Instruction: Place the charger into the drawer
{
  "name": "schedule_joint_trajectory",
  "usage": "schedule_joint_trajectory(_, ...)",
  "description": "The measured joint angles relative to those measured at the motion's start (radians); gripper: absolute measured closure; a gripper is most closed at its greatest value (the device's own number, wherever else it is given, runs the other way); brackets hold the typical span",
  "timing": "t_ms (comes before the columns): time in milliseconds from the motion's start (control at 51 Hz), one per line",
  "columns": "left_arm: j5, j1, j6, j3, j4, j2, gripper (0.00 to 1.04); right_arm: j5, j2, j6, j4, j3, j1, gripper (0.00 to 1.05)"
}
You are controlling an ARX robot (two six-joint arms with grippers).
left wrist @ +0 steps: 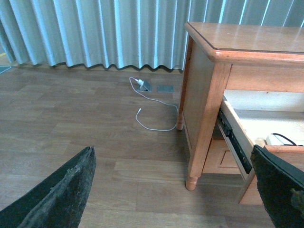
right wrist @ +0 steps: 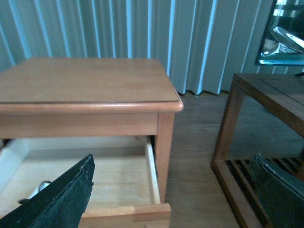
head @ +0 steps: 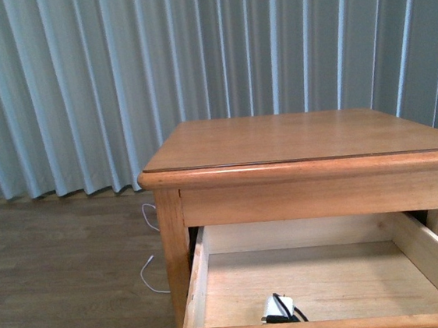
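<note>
The drawer [head: 194, 288] of the honey-coloured cabinet [head: 294, 136] is pulled out, showing its pale bare-wood inside. The charger [head: 279, 309], a small white block with black cable, lies on the drawer floor close behind the front panel. In the left wrist view the charger [left wrist: 280, 139] peeks over the drawer's side [left wrist: 235, 123]. My left gripper [left wrist: 172, 152] hangs open over the floor beside the cabinet's left side, holding nothing. My right gripper [right wrist: 173, 159] is open above the drawer's right wall [right wrist: 153, 173] and is empty. Neither arm shows in the front view.
A long thin white cable [left wrist: 154, 102] trails across the wooden floor left of the cabinet. A dark wooden side table [right wrist: 266, 90] with a slatted lower shelf stands to the cabinet's right. Pale pleated curtains [head: 115, 73] hang behind.
</note>
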Motion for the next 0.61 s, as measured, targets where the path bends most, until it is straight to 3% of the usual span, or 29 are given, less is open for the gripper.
schedule_joint_trajectory(235, 0.0, 0.0, 0.0, 0.0, 0.0, 0.0, 0.06, -0.047, 0.226, -0.013, -0.173, 0.077, 0.025, 0.08)
schedule_joint_trajectory(608, 0.0, 0.0, 0.0, 0.0, 0.0, 0.0, 0.06, -0.097, 0.592, 0.06, -0.215, 0.156, 0.094, 0.08)
